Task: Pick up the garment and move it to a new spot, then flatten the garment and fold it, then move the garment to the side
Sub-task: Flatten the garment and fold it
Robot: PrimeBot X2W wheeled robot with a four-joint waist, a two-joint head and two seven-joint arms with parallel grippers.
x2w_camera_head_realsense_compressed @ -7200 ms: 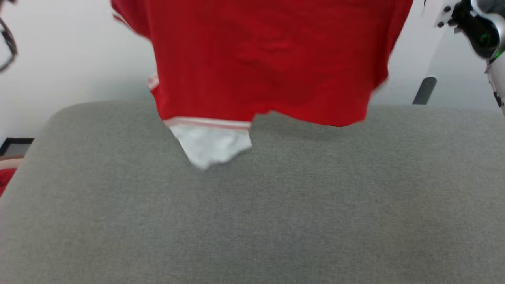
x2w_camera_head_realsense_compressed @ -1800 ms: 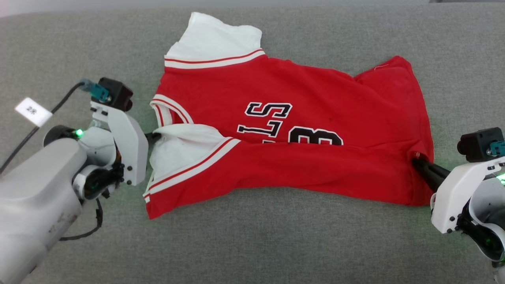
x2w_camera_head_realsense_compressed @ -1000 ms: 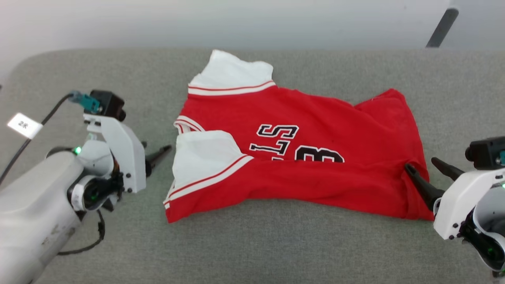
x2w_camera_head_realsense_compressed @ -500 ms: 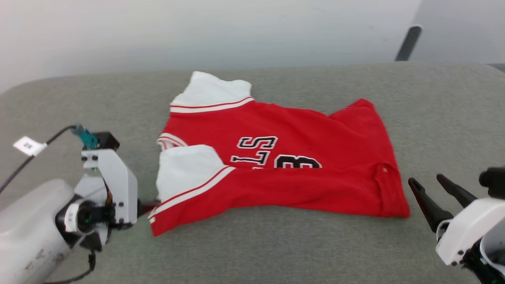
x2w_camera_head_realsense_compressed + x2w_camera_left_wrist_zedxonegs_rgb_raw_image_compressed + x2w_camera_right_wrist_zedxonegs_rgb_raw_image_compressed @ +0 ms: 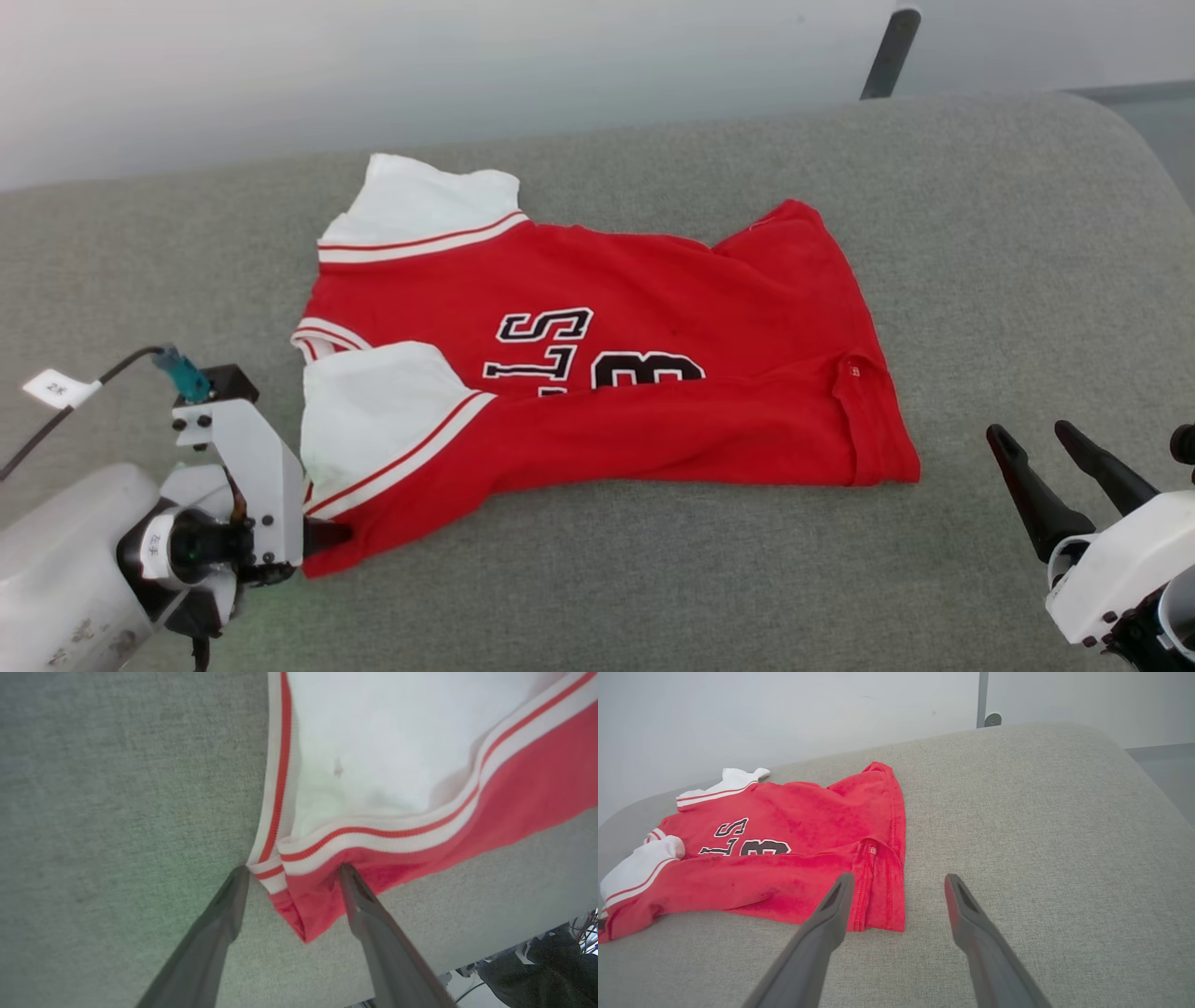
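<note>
Head view — grey fabric cushion point(image 5: 653, 579) under garment point(image 5: 653, 280), pale wall point(image 5: 373, 65) behind; both jaws agape.

Garment point(image 5: 653, 280): black, white-edged letters "LS" beside a half-hidden "3". Cable tag point(image 5: 58, 388): print too small to read.

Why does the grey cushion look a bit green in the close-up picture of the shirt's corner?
Left wrist view: a green tint washes the cushion beside the left gripper, probably the arm's own green light; its fingers look soft. Head view: a fainter green patch under that wrist, while the T-shirt looks sharp.
</note>
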